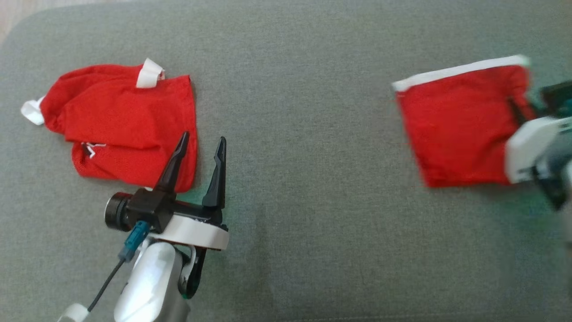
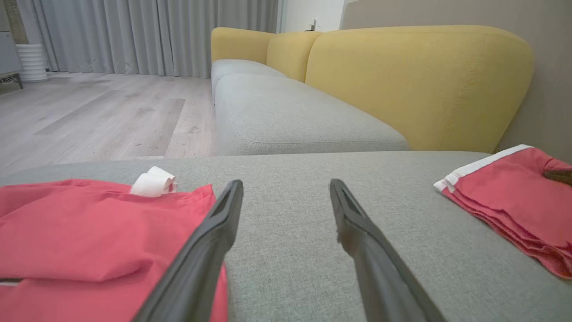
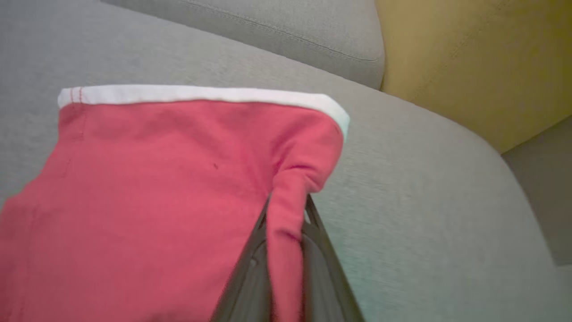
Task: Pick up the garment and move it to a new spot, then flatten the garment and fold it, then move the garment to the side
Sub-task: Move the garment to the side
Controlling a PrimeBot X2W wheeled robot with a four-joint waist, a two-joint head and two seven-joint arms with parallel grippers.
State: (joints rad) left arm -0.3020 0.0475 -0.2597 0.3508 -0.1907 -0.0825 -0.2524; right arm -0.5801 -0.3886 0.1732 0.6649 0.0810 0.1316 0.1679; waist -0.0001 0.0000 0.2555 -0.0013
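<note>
A folded red garment (image 1: 460, 129) with a white band along its far edge lies at the right of the grey cushion (image 1: 313, 201). My right gripper (image 1: 520, 112) is shut on its right edge. In the right wrist view a pinched fold of this red garment (image 3: 156, 201) rises between the dark fingers (image 3: 250, 268) of my right gripper (image 3: 288, 210). A second, crumpled red garment (image 1: 125, 116) with white trim lies at the left. My left gripper (image 1: 202, 138) stands open at its right edge, left finger over the cloth. The left wrist view shows my left gripper (image 2: 287, 185) holding nothing, the crumpled garment (image 2: 89, 232) to its left and the folded one (image 2: 514, 192) at the right.
The grey cushion (image 2: 290, 250) spreads wide between the two garments. Beyond it stand a sofa seat (image 2: 290, 116) and yellow backrests (image 2: 402, 76). Wood floor (image 2: 89, 116) and curtains (image 2: 134, 36) lie to the left. The yellow backrest (image 3: 482, 58) is well beyond the right gripper.
</note>
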